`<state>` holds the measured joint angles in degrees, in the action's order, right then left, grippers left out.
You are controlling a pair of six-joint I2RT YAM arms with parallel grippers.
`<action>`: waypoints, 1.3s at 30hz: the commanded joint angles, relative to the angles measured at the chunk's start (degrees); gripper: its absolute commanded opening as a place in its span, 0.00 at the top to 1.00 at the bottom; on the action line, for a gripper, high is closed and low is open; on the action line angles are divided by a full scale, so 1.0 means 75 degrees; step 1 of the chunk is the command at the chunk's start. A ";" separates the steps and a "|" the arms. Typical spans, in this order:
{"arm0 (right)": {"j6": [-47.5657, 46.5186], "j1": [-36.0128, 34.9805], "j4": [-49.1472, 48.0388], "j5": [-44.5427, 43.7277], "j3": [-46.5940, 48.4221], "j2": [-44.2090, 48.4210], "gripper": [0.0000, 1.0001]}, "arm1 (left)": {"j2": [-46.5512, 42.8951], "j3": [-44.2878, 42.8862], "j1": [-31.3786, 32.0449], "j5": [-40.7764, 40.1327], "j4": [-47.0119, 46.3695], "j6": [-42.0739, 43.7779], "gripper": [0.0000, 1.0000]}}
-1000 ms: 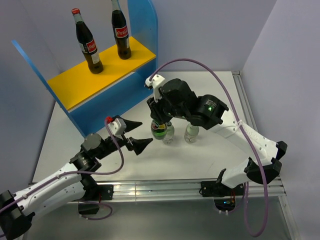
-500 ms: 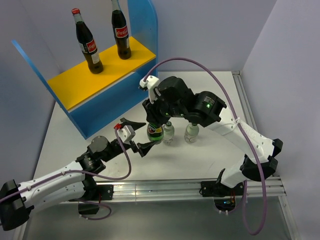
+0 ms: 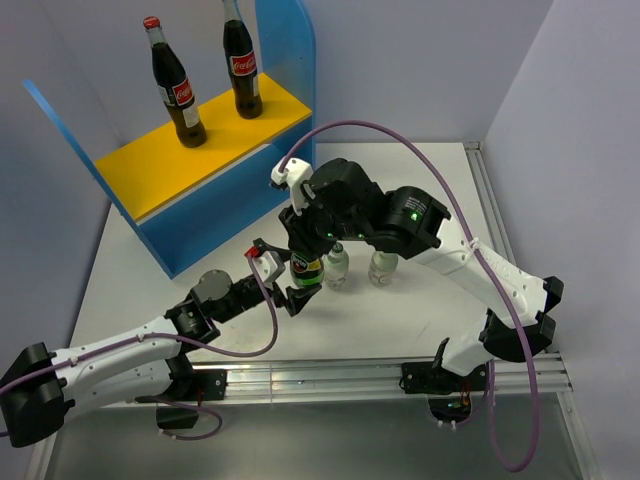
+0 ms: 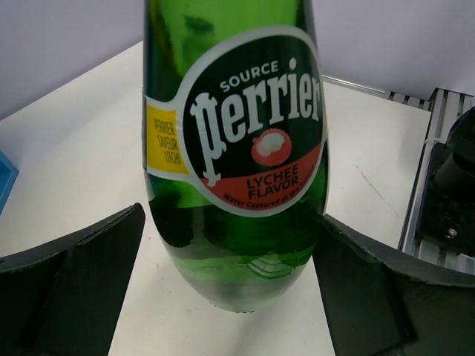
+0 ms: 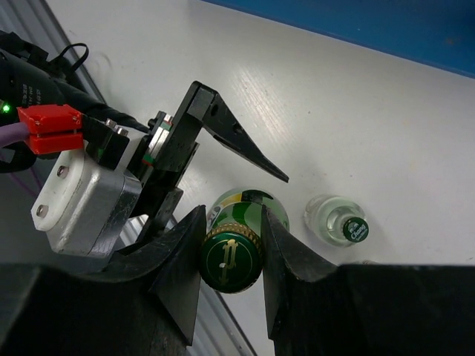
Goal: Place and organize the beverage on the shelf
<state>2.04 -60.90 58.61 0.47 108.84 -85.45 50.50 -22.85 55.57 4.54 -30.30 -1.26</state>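
Observation:
A small dark green Perrier bottle (image 3: 307, 268) (image 4: 234, 163) is held upright above mid-table. My right gripper (image 3: 305, 243) (image 5: 231, 257) is shut on its green cap (image 5: 231, 259) from above. My left gripper (image 3: 287, 277) (image 4: 228, 293) is open, one finger on each side of the bottle's lower body with a small gap on both sides. The base is off the table. Two small clear bottles (image 3: 337, 266) (image 3: 382, 266) stand just right of it; one (image 5: 338, 222) shows in the right wrist view. Two cola bottles (image 3: 175, 85) (image 3: 241, 65) stand on the shelf's yellow top (image 3: 170, 160).
The shelf's blue front panel (image 3: 220, 215) rises at the table's back left, its rounded blue side panel (image 3: 290, 45) behind the colas. A purple cable (image 3: 400, 135) arcs over the right arm. A metal rail (image 3: 320, 375) runs along the near edge.
My left gripper has reached right and forward until its open fingers bracket the green bottle. My right gripper, still holding the cap, has shifted the bottle slightly left and nearer.

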 commanded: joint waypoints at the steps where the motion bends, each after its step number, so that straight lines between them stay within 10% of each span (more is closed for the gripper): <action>1: 0.0032 -0.0106 -0.0865 -0.0028 0.0500 0.0190 1.00 | 0.0110 -0.0351 0.0102 -0.0159 -0.0378 -0.0055 0.02; 12: 0.0196 -0.0176 -0.0901 0.0113 0.0653 0.0085 1.00 | 0.0415 -0.0469 0.0173 -0.0452 -0.0319 0.0086 0.04; 18: 0.0196 -0.0223 -0.0947 0.0031 0.0583 0.0026 1.00 | 0.0474 -0.0621 0.0196 -0.0570 -0.0167 -0.0032 0.35; 21: 0.0325 -0.0223 -0.1192 0.0089 0.0466 -0.0021 1.00 | 0.0509 -0.0750 0.0208 -0.0755 -0.0085 -0.0148 0.78; 25: 0.0652 -0.0223 -0.1533 0.0276 0.0360 -0.0079 0.96 | 0.0450 -0.0668 0.0208 -0.1212 -0.0306 -0.0289 1.00; 39: 0.1391 -0.0235 -0.2388 0.0149 -0.0566 0.0283 0.45 | -0.0018 -0.0282 0.0219 -0.1882 -0.0752 -0.0407 1.00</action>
<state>7.60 -61.52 48.62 -1.02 105.03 -86.52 52.40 -24.08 57.25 -6.85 -29.17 -3.90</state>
